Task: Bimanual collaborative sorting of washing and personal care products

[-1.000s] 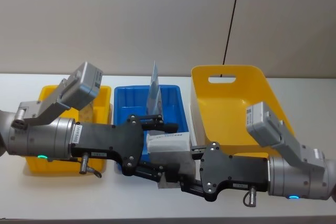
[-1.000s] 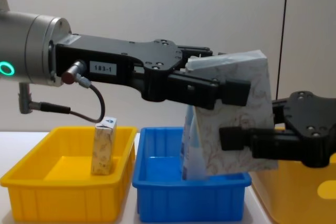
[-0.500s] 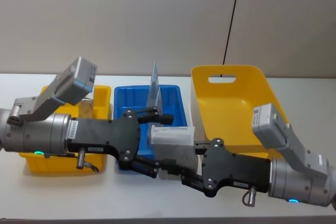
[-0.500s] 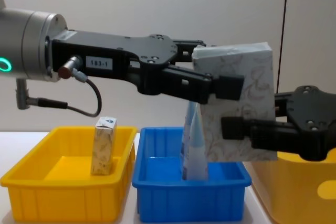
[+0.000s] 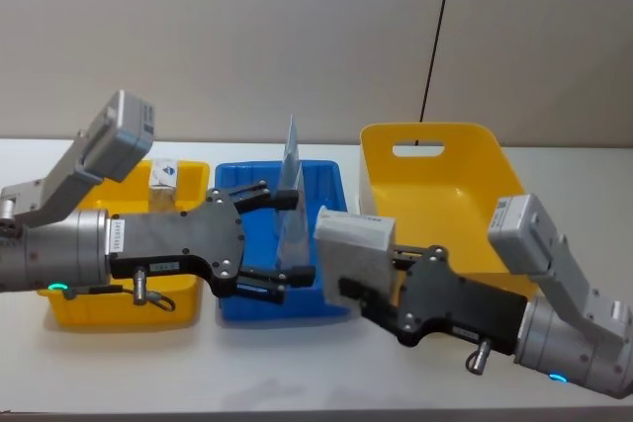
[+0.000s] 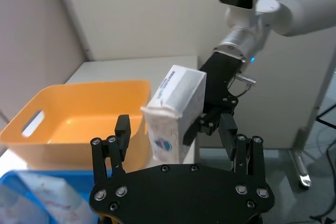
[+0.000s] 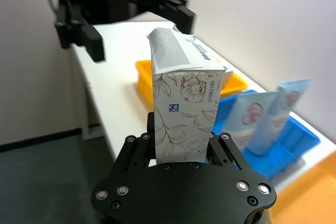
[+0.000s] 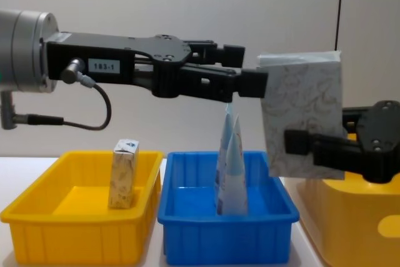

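A whitish pack (image 5: 352, 245) with a faint swirl print hangs upright in the air, with my right gripper (image 5: 368, 290) shut on its lower part. In the chest view the pack (image 8: 303, 110) is over the right end of the blue bin (image 8: 225, 229), the right gripper (image 8: 297, 144) at its lower edge. My left gripper (image 5: 288, 236) stands open to the pack's left, apart from it, above the blue bin (image 5: 235, 189). Two pale-blue tubes (image 8: 231, 168) stand in that bin. The right wrist view has the pack (image 7: 184, 111) between the fingers.
A small yellow bin (image 8: 75, 232) at the left holds an upright little carton (image 8: 124, 173). A large yellow basket (image 5: 435, 190) with a handle slot stands at the right. The white table (image 5: 297, 363) runs along the front; a grey wall is behind.
My left gripper has let go of the pack and drawn back to the left. The right gripper has carried the pack to the right and a little higher.
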